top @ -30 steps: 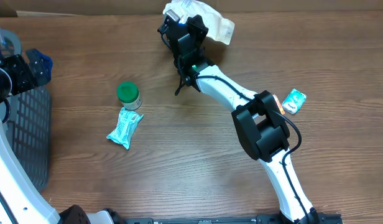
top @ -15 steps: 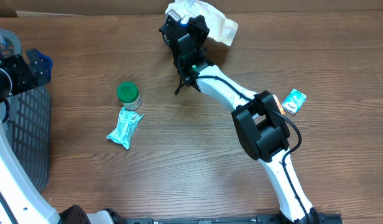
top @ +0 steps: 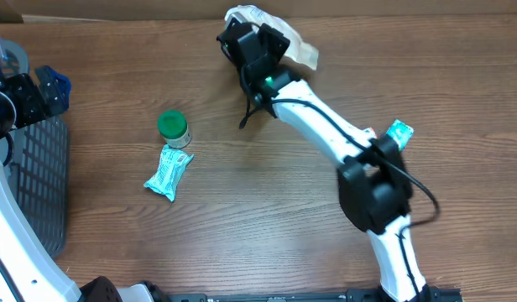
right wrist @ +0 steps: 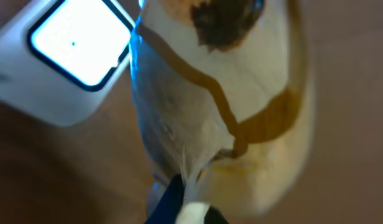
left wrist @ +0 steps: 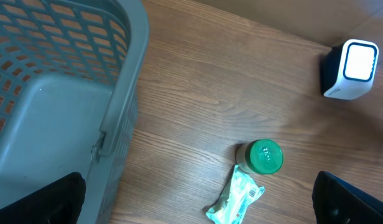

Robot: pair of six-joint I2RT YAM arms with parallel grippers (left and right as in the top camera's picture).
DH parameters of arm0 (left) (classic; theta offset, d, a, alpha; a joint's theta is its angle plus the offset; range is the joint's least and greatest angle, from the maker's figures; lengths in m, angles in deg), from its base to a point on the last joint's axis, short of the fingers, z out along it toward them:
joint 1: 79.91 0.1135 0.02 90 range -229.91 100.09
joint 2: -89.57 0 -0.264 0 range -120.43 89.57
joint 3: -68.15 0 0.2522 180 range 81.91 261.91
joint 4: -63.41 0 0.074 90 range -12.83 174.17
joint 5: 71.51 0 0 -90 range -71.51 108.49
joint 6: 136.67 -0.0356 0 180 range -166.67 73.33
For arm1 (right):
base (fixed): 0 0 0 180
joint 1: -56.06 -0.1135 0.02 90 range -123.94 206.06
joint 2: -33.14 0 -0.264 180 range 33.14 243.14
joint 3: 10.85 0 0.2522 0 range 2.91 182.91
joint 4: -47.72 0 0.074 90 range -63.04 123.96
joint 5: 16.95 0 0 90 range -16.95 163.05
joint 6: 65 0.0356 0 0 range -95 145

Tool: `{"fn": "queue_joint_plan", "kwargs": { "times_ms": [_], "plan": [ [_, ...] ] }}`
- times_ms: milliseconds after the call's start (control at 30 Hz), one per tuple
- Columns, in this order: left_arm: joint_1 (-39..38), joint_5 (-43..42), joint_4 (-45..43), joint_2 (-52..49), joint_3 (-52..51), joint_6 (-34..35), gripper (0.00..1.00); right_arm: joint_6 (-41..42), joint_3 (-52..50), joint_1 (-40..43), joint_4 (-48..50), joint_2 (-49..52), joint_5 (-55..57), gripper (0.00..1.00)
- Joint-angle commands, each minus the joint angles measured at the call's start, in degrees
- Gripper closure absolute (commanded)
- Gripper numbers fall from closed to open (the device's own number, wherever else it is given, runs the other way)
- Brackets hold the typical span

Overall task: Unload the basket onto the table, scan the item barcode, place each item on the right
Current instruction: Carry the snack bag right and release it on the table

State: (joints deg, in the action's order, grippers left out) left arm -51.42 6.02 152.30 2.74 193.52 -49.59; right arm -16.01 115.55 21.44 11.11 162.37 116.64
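Pouch [right wrist: 241, 106]: pinched in your right gripper [right wrist: 182, 205], held just beside the scanner [right wrist: 73, 53], presumably to present its barcode. Left gripper [top: 36, 91], well apart from scanner: spread wide, empty.

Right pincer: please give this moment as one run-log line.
right pincer: shut on white bag | bag: beside lit scanner | left pincer: open, near basket

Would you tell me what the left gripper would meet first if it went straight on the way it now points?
Probably the bare table top between the basket and the crumpled teal-and-white plastic packet, lying low between the fingers of the open left gripper in the left wrist view, with the green-lidded jar just beyond; depth is unclear.
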Motion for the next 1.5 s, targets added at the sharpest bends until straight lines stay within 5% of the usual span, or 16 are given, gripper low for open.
{"fn": "queue_joint_plan", "kwargs": {
  "times_ms": [0,233,533,733,1100,1200,1233,1467],
  "plan": [
    [-0.39,-0.66,-0.15,-0.07,0.17,0.76,0.01,18.32,0.59,-0.26,-7.39,-9.51,-10.43,0.96],
    [-0.39,-0.66,-0.15,-0.07,0.17,0.76,0.01,38.53,0.59,1.6,-29.22,-19.93,-45.62,0.96],
    [-0.39,-0.66,-0.15,-0.07,0.17,0.76,0.0,50.49,-0.42,13.16,-51.69,-23.45,-54.4,0.96],
    [-0.39,-0.66,-0.15,-0.07,0.17,0.76,0.0,56.15,-11.54,25.09,-50.8,-23.43,-54.51,0.96],
    [-0.39,-0.66,-0.13,-0.07,0.17,0.76,0.0,57.13,-33.44,43.17,-34.49,-23.41,-62.79,0.95],
    [-0.39,-0.66,-0.15,-0.07,0.17,0.76,0.0,57.09,-35.82,45.66,-34.12,-23.41,-62.77,0.65],
    [-0.39,-0.66,-0.15,-0.07,0.17,0.76,0.0,57.07,-36.26,46.47,-34.62,-23.41,-62.73,0.44],
    [-0.39,-0.66,-0.15,-0.07,0.17,0.76,0.0,55.3,-35.45,47.65,-38.36,-23.43,-63.19,0.32]
  ]
}}
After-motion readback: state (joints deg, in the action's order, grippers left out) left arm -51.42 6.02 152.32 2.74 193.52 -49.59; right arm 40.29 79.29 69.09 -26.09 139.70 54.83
